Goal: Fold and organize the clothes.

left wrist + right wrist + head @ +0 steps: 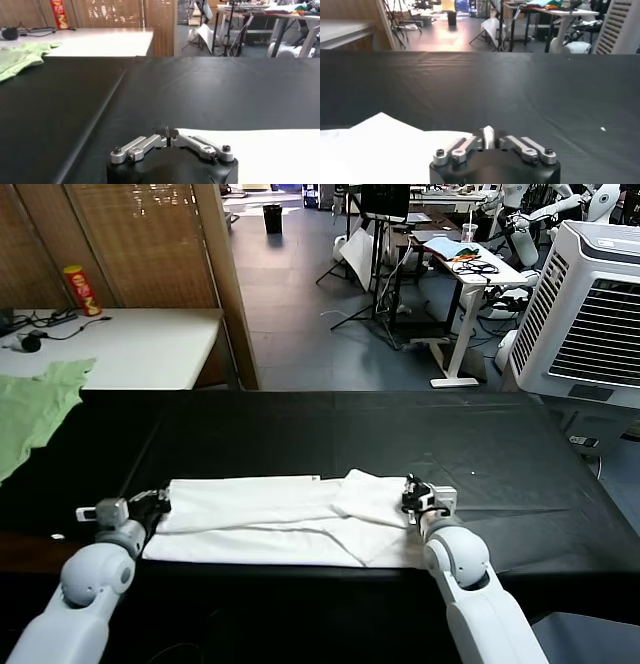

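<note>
Closest to the robot, both arms reach low over the near edge of the black table [300, 434], one at each end of the white T-shirt [270, 519], which lies along that near edge as a long flat band, already folded lengthwise, with one sleeve or flap turned over near its right end. The left gripper [160, 504] sits at the shirt's left end; in its wrist view the fingers [167, 133] are drawn together at the corner of the white cloth, though whether they actually pinch fabric I cannot tell. The right gripper [412, 502] is at the right end, and its wrist view shows the fingers [488, 135] closed on a sliver of white cloth. The shirt looks light, soft and limp, so I'd expect it to sag and slide if lifted from one point only; taking it by both end corners at once, through all the layers, seems the sound hold for folding it across. Farther off on the left, a pale green garment [35, 409] drapes over the table's far corner, and beyond it stands a white side table [130, 349] with a red can [82, 290].
</note>
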Robot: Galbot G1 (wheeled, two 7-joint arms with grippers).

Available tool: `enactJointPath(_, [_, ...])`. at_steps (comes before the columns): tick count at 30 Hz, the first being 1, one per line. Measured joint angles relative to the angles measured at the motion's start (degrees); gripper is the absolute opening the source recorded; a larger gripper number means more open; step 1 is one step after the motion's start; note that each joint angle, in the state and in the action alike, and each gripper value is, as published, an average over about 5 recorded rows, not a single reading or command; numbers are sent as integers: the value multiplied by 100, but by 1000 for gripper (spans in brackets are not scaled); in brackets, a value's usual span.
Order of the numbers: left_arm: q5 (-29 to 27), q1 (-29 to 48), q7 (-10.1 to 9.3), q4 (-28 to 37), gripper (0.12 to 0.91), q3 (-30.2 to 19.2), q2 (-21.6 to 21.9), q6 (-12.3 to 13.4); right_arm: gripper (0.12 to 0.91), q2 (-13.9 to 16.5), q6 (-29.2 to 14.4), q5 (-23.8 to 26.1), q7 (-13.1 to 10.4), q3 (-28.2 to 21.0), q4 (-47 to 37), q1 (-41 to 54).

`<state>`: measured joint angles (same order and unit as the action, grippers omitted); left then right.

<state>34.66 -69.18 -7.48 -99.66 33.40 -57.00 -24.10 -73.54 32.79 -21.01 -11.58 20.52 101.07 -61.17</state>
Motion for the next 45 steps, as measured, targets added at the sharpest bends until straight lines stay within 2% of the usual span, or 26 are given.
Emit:
enactJointPath(2, [90, 8, -7, -30, 413, 52, 50, 33, 609, 72, 27, -73, 16, 53, 146, -61])
enactJointPath(5, [283, -13, -25, -93, 580, 149, 109, 60, 742, 202, 84, -205, 10, 147, 415, -174])
enactJointPath(7, [429, -73, -44, -159, 690, 228, 116, 61, 783, 297, 117, -294, -4, 223, 623, -266])
enactJointPath(9, [617, -193, -74, -261, 760, 322, 95, 53, 794, 382, 145, -381, -16, 303, 833, -369])
enactJointPath(12, [908, -489, -115, -496, 793, 483, 10, 46, 798, 476, 184, -534, -20, 433, 1126, -536])
enactJointPath(15, [995, -860, -93, -780, 797, 609, -118, 99, 798, 535, 221, -694, -17, 580, 1397, -720])
enactJointPath(21, [788, -1388, -50, -1043, 798, 669, -398, 185, 798, 570, 242, -788, -14, 753, 1772, -978])
enactJointPath(32, [391, -1549, 40, -1042, 779, 565, -693, 236, 798, 599, 248, -833, -15, 827, 1965, -1045])
enactJointPath(40, [327, -1470, 100, -893, 663, 512, -710, 254, 798, 574, 253, -808, -18, 825, 2048, -1095])
enactJointPath(42, [305, -1463, 108, -868, 605, 509, -700, 240, 798, 566, 250, -809, -15, 829, 2066, -1111])
enactJointPath(45, [119, -1487, 174, -850, 470, 483, -689, 252, 798, 554, 245, -846, -7, 834, 2095, -1125])
